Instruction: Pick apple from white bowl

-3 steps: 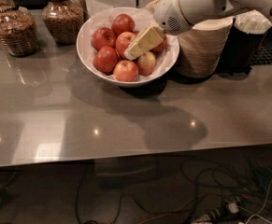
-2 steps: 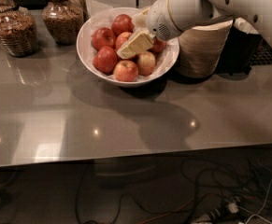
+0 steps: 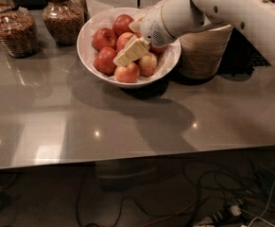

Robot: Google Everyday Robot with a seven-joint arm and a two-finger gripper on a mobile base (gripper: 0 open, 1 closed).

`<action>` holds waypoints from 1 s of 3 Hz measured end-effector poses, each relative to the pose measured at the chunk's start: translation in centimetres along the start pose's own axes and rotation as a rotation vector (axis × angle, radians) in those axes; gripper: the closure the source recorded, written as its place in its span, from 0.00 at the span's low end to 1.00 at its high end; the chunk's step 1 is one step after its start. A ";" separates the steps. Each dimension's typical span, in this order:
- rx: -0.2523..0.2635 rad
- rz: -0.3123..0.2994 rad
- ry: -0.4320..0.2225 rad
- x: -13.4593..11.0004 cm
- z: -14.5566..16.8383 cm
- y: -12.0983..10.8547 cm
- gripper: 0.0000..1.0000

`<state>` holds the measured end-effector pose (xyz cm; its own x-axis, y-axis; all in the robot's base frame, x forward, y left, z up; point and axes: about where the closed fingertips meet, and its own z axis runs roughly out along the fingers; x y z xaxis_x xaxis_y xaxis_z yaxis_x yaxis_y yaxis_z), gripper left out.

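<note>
Apple (image 3: 124,39) was found mid-pile in the white bowl (image 3: 84,53), partly covered. Gripper (image 3: 123,58) was held low over the pile, angled in from 2 o'clock and aimed at 8. It was open. Apple was judged at 12 o'clock of the tip, close by; contact not confirmed.

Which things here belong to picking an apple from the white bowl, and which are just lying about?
Job: apple; bowl; gripper, low over the bowl's middle.
Lying about: other apples; jars; paper bowls; cables.
</note>
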<state>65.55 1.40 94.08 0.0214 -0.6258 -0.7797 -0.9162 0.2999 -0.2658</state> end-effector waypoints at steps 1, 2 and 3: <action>0.010 0.002 0.009 0.6 0.6 -0.6 0.24; 0.021 0.004 0.021 1.1 0.9 -1.5 0.24; 0.028 0.013 0.046 2.3 1.5 -2.4 0.27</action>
<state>68.42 0.33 92.11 -0.0094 -0.6543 -0.7562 -0.9046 0.3279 -0.2724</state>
